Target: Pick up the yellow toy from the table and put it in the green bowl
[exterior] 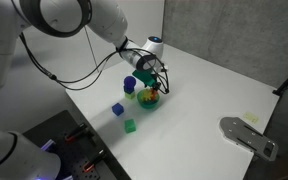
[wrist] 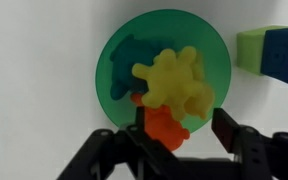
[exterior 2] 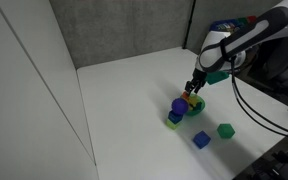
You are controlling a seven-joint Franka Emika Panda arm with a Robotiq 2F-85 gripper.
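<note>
A: What does the white table (exterior: 204,90) carry, and where is the arm (exterior: 84,20)?

B: The arm reaches in over the table and its gripper (wrist: 181,115) hangs right above the green bowl (wrist: 209,45). In both exterior views the gripper (exterior: 152,85) (exterior 2: 193,90) sits just over the bowl's rim.

A: How do the jaws stand?

B: In the wrist view they are spread wide, with one finger on each side of the bowl's near edge. They pinch nothing.

A: And the yellow toy?

B: The yellow toy (wrist: 174,82) lies inside the bowl, directly under the gripper and just ahead of the fingertips. It rests on an orange piece (wrist: 162,128) and a teal piece (wrist: 134,55).

A: What else is close?

B: A purple ball on a blue cube (exterior: 130,83) on a green block (wrist: 249,45) stands just beside the bowl, off to one side of the gripper. A blue cube (exterior: 118,109) and a green cube (exterior: 130,126) lie farther out, well apart from the fingers.
</note>
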